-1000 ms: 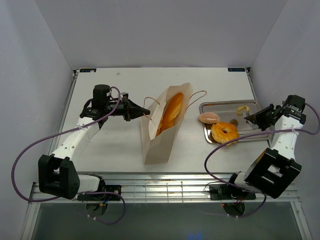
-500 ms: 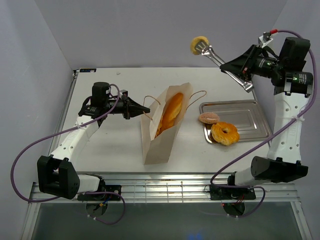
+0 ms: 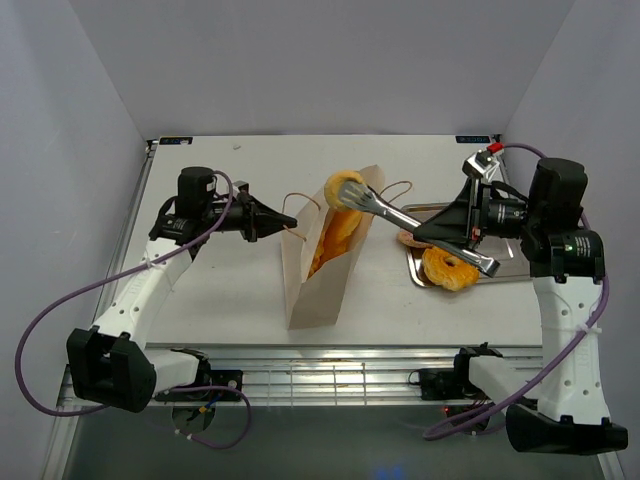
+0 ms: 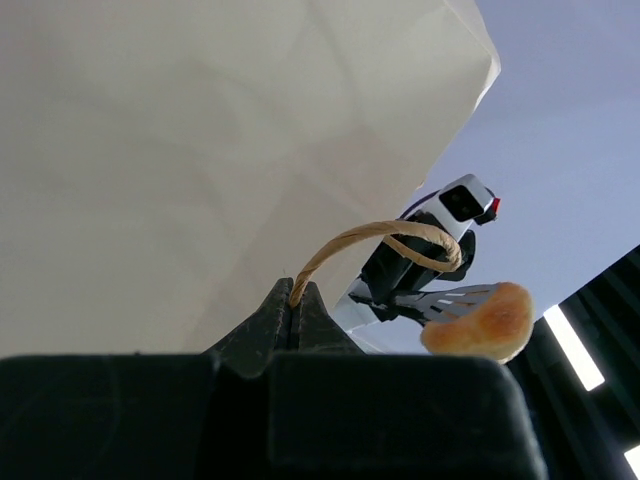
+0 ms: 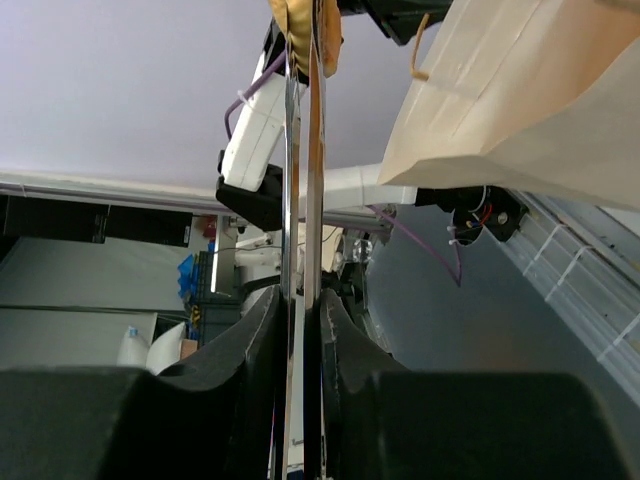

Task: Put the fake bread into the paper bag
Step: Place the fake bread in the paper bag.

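Top view first: the paper bag [image 3: 318,285] stands upright around the middle of the tabletop [image 3: 220,300], mouth open, with a baguette [image 3: 335,232] already poking out of it. The left tool [image 3: 287,222] is pressed together on the bag's near cord handle [image 3: 296,215], right at the bag's left rim. The right tool [image 3: 455,222] is clamped on a pair of metal tongs [image 3: 390,210], and the tongs' tips pinch a small pastry [image 3: 343,189] directly over the bag's mouth, up in the air and not inside. Off to the right there's a silver tray [image 3: 512,250] with a ring bun [image 3: 450,268] hanging over its near-left corner and a pinkish bun [image 3: 410,239] just beside it, partly hidden behind the tongs.

Left wrist cam: the left tool [image 4: 294,312] is closed tight, with the cord handle [image 4: 385,233] looping up out of it. The bag's wall [image 4: 200,150] fills most of the shot, and the small pastry [image 4: 480,322] shows past its edge, in the tongs [image 4: 455,298].

Right wrist cam: the right tool [image 5: 301,305] squeezes the tongs [image 5: 300,190] nearly flat together. The small pastry [image 5: 298,18] sits at their far end, and the paper bag [image 5: 530,100] is to the right.
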Controlling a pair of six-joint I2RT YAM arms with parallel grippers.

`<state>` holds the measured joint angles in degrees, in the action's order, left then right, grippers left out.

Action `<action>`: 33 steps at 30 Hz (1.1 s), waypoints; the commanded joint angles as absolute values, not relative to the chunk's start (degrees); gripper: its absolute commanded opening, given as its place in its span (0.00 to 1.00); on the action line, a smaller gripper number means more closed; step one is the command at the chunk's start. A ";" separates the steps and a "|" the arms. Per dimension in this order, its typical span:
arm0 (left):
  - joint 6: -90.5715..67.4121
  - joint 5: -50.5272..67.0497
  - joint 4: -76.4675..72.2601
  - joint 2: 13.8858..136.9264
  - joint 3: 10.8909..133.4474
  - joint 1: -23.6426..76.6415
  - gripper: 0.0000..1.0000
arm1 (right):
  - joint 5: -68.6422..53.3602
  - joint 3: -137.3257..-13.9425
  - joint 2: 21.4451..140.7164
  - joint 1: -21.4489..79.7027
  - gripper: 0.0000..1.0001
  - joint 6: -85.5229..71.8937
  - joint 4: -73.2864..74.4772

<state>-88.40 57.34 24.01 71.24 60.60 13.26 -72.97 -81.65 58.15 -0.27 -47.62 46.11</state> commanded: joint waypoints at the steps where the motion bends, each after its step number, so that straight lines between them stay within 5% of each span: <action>1: -87.89 55.55 26.01 67.94 61.52 13.18 0.00 | -76.65 -78.49 54.24 -0.09 0.18 -48.34 45.16; 5: -87.89 54.58 26.98 66.89 61.52 13.18 0.00 | -74.63 -76.64 53.52 -0.09 0.30 -45.10 50.70; 13: -88.07 53.70 27.69 65.74 61.96 13.18 0.00 | -69.62 -80.51 58.00 -0.09 0.35 -30.60 68.81; 23: -87.80 53.96 28.12 65.74 61.87 13.18 0.00 | -69.96 -79.98 58.97 -0.09 0.50 -31.90 67.67; 33: -87.37 54.14 28.12 66.36 62.14 13.18 0.00 | -71.02 -80.24 59.06 -0.09 0.52 -31.99 67.50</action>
